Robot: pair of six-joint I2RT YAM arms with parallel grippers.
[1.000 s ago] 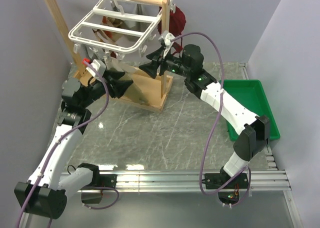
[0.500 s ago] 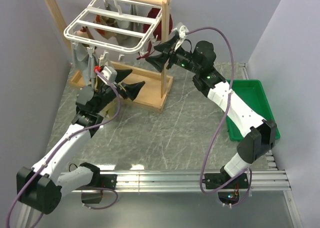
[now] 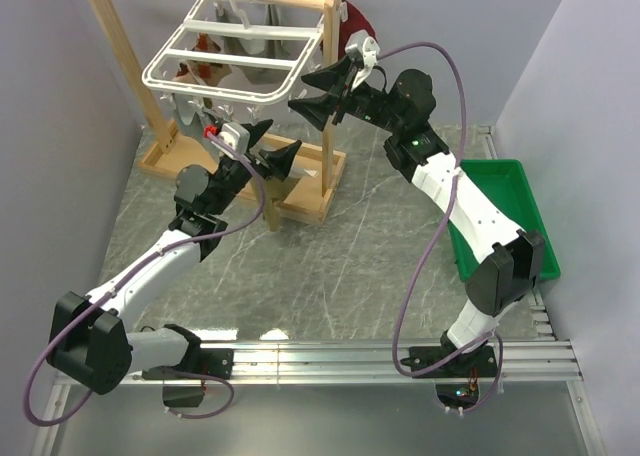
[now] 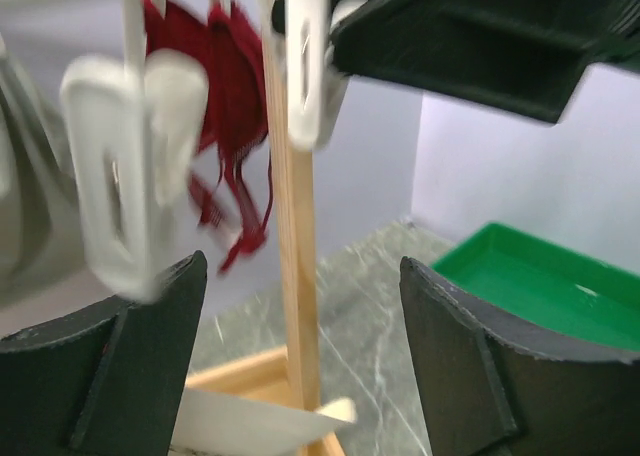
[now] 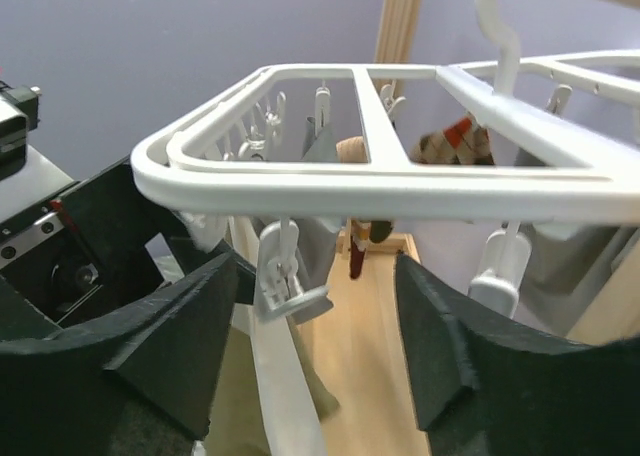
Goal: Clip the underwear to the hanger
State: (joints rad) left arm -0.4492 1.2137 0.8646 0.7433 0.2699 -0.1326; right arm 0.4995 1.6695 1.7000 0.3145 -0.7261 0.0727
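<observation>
Left hand (image 3: 275, 141) is noted with its fingers spread wide and nothing between them; nothing is gripped. Right hand (image 3: 305, 94) is likewise spread and empty, raised at the near corner of the hanger (image 3: 230, 66), whose rim is seen just above its fingers in the right wrist view.

The underwear (image 3: 272, 208) is recorded just below the left hand, as a tan strip hanging from the hanger's near edge towards the surface (image 3: 350, 246). In the right wrist view it is seen under a clip (image 5: 290, 286), ahead of the right hand and between its fingers. Whether that clip is closed on the cloth cannot be told.

Risks, as judged:
- The cloth may be pinched by one clip only, or by a thin edge. It could then be pulled free by its own weight and dropped to the surface below the left hand.
- The hanger is carried on a single hook (image 5: 497, 31), so it could be set swinging if brushed by either hand during withdrawal.
- A neighbouring clip (image 4: 125, 176), blurred and close above the left hand's fingers, could be snagged if that hand is lifted rather than drawn back.
</observation>
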